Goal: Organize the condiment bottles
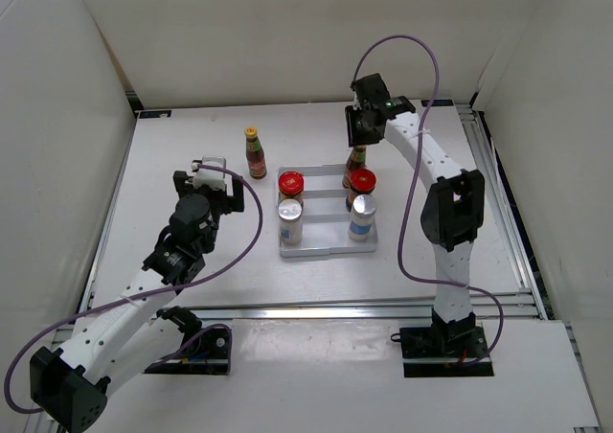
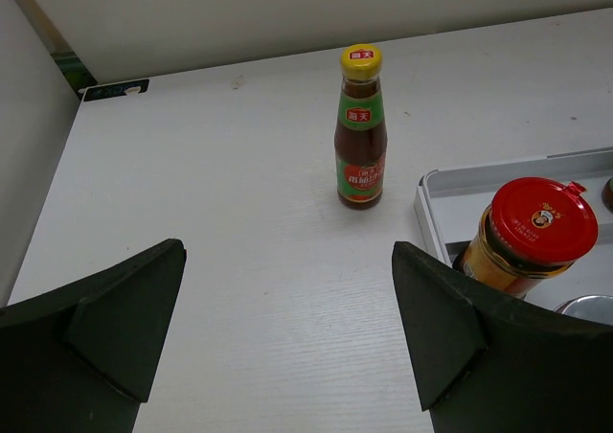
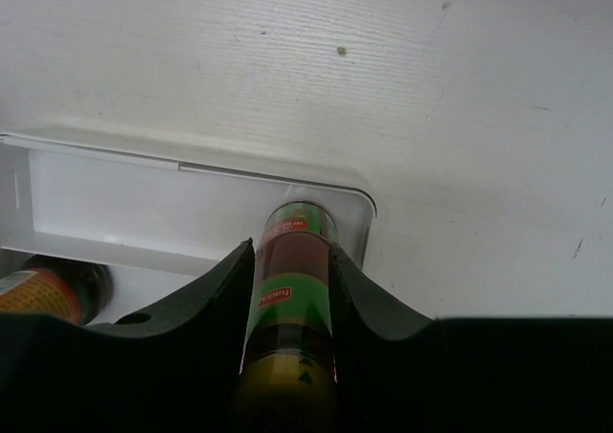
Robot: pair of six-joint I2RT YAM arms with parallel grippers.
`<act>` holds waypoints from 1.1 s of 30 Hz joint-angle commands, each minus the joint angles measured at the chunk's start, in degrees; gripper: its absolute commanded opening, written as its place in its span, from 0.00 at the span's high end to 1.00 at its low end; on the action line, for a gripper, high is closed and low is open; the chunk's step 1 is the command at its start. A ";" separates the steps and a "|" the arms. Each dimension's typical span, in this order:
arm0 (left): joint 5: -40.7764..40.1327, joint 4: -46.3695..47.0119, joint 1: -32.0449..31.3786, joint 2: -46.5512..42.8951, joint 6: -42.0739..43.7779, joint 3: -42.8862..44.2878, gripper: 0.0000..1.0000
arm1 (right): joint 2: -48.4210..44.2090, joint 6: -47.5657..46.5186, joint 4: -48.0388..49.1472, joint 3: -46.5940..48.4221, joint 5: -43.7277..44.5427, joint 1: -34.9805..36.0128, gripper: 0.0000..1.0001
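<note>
Top external view: a sauce bottle (image 1: 356,157) is clamped by the right gripper (image 3: 290,256) at the 1 o'clock corner of the tray (image 1: 326,252) (jars (image 1: 290,182) and shakers (image 1: 290,218) are set inside). The other bottle (image 1: 255,153) is stood off-tray at 11 o'clock; the left gripper (image 2: 287,251) is held wide open.

One tall, slim, dark-red sauce bottle (image 2: 361,126) with a yellow cap is standing upright alone on the table (image 1: 172,155), near the far left corner of the tray (image 1: 326,252). Its twin (image 3: 292,289) is being pinched upright by the right gripper (image 3: 292,253) at the tray's far right corner. Two squat red-lidded jars, one (image 1: 290,183) by the tray's left edge and one (image 1: 362,181) by its right, are standing upright mid-tray, each with a white silver-topped shaker (image 1: 290,220) (image 1: 362,215) standing just beside it toward the near edge.
</note>
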 commanded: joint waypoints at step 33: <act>26.31 -18.89 12.69 32.64 -15.59 36.77 0.00 | -65.56 6.00 -2.66 -45.67 -5.98 0.09 0.00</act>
